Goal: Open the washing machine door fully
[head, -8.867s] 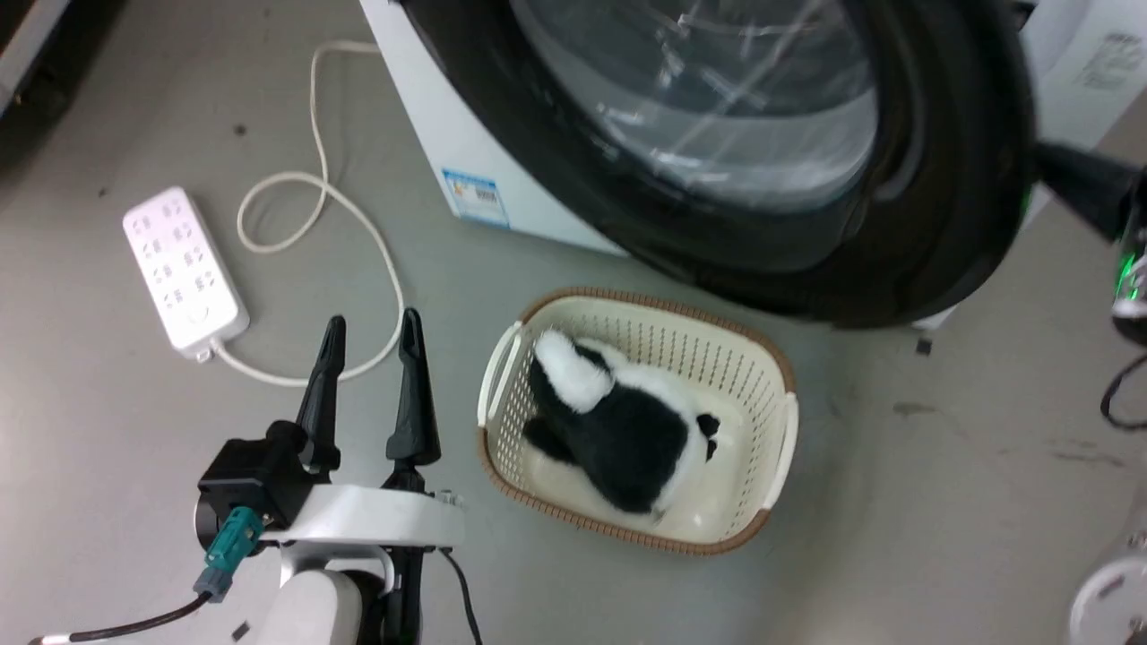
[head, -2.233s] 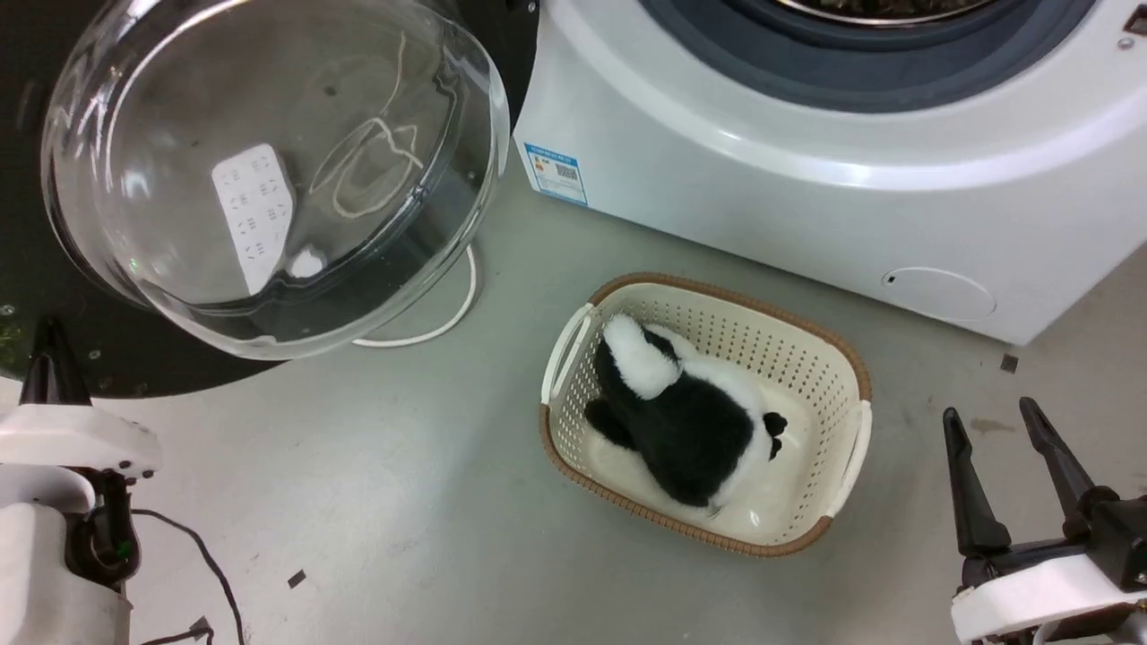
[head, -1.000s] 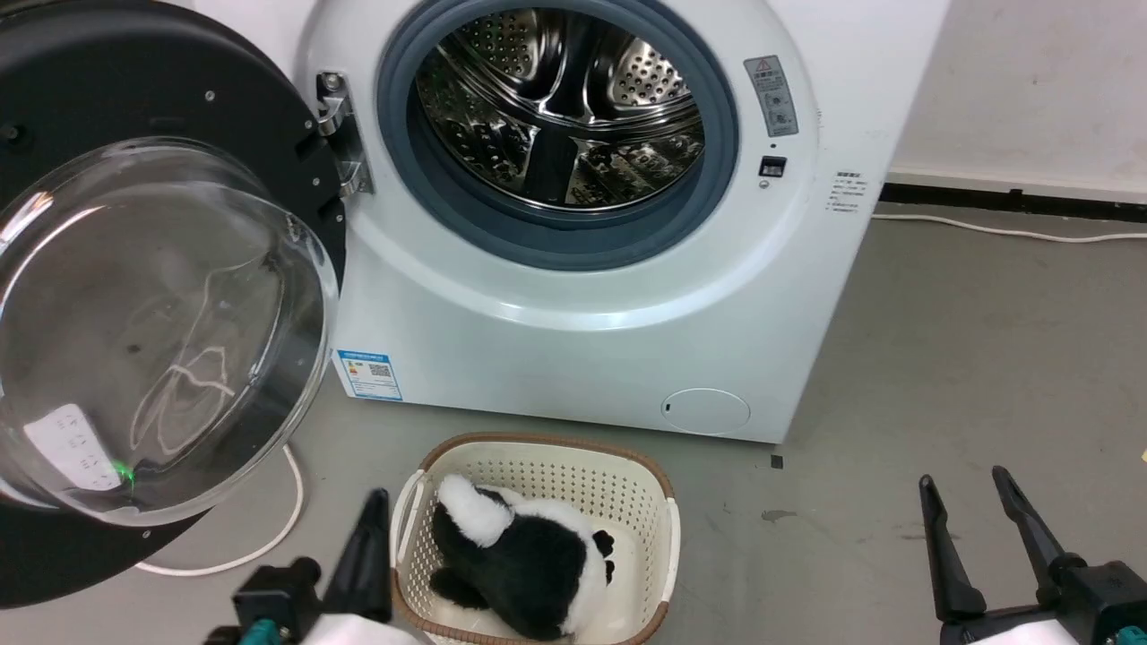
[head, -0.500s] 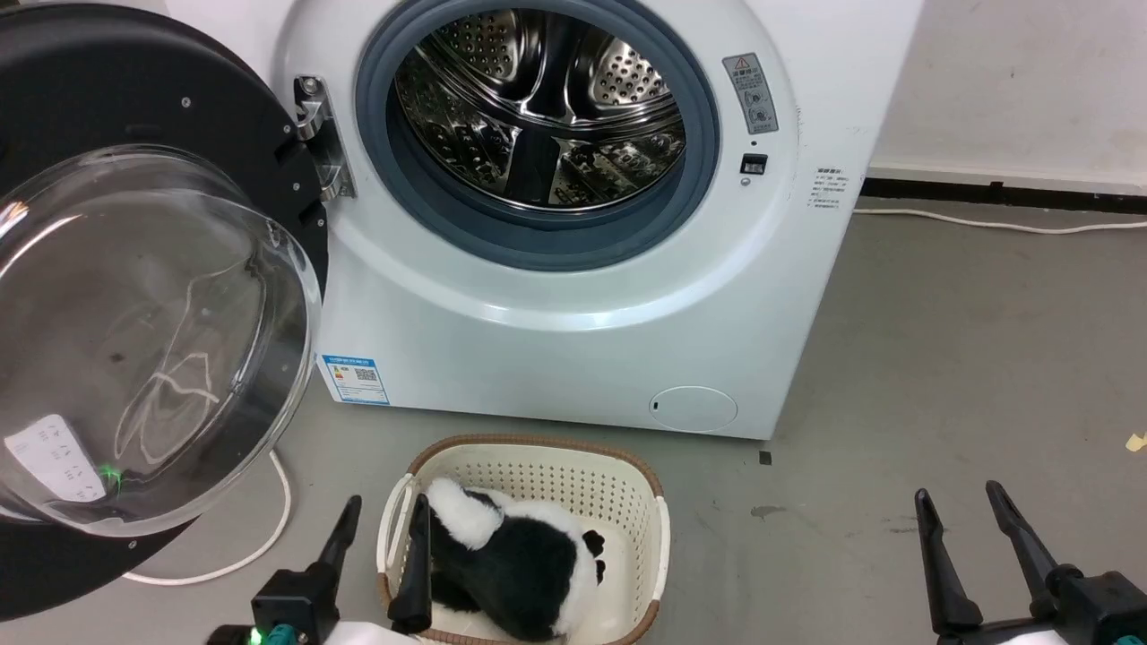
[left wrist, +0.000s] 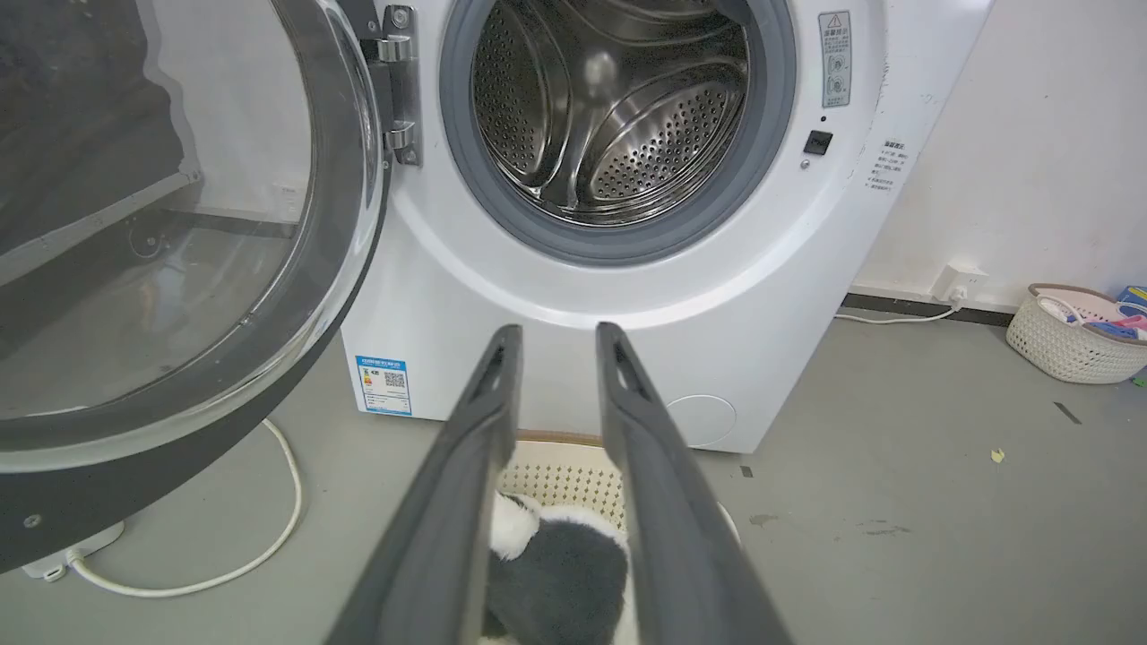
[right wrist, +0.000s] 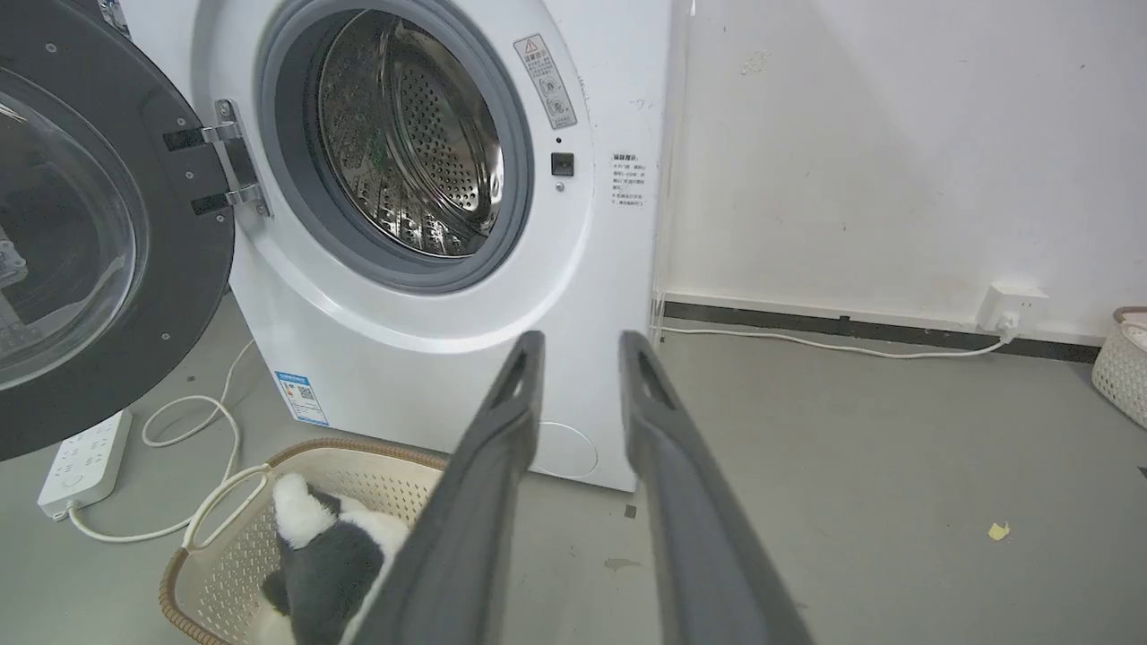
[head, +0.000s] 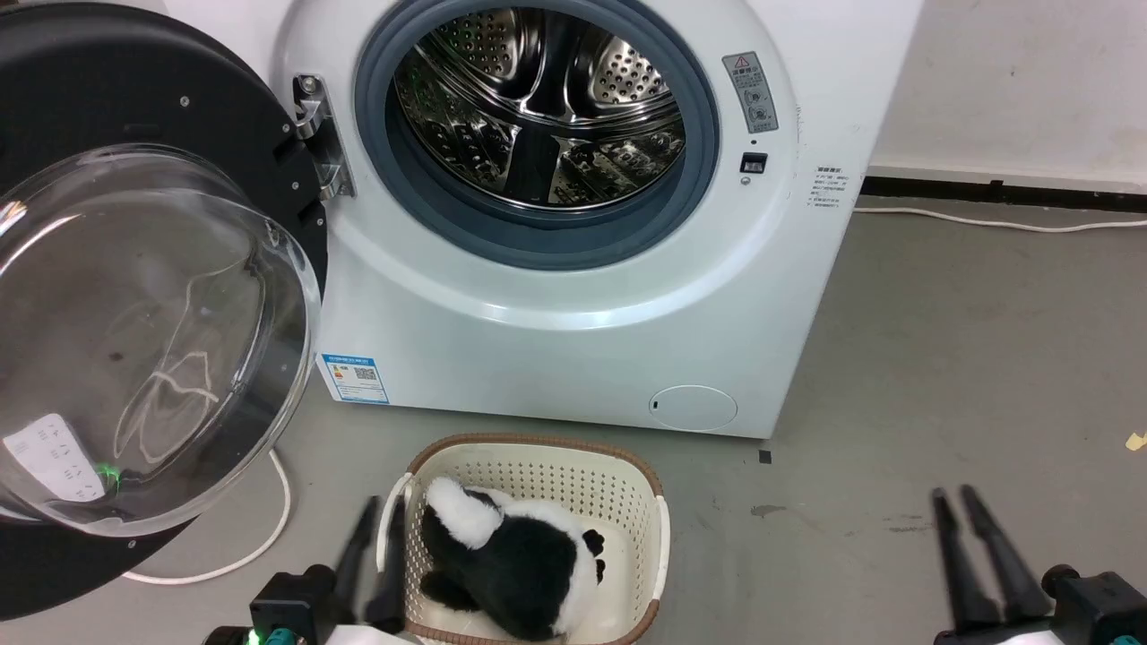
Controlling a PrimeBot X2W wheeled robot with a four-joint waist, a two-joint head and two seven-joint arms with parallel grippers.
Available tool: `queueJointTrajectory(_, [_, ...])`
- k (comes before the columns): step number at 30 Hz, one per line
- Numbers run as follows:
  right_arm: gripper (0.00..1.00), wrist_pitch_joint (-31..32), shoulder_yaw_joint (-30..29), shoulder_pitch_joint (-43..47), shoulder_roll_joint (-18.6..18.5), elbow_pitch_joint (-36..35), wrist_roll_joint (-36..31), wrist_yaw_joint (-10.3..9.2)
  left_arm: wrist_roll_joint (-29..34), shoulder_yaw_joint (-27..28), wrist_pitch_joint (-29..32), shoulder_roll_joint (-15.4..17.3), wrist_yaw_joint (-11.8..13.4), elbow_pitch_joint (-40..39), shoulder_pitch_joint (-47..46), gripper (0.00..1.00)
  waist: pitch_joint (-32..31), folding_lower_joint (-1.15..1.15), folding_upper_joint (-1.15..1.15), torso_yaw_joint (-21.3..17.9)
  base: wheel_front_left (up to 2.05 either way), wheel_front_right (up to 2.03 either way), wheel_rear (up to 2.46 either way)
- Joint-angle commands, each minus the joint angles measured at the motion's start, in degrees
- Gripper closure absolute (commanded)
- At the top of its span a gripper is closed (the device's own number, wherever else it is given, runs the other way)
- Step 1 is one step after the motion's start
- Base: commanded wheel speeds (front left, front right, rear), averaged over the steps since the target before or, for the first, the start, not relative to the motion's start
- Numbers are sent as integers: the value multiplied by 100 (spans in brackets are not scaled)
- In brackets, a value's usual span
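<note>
Jaws of left gripper (head: 381,512) and right gripper (head: 952,494) are being narrowed to a slim gap, empty, with door (head: 134,81) judged fully open.

Down low in front of the washing machine (head: 573,340), before its left half: left gripper (head: 381,512), fingers (left wrist: 466,466) aimed up at its front, blurred in the head view, drawn close with a slim gap at the tips, nothing between them. Out past its right side, well clear of it: right gripper (head: 953,494), fingers (right wrist: 484,466) likewise narrow, slightly parted, empty. Black wrist housing (head: 291,609) behind the left pair, and the same behind the right.
</note>
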Motion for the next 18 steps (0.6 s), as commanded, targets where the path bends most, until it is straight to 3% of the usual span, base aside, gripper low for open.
queueJointTrajectory(1, [100,5,3,-1,0,-1,-1,0,3,-1,4,-1,1,-2,-1,100,0,0,0,-1,0,0,0])
queueJointTrajectory(18, [100,205,81,-76,4,-56,-51,1,135,62,203,-2,28,-145,-26,100,7,0,0,-61,0,0,0])
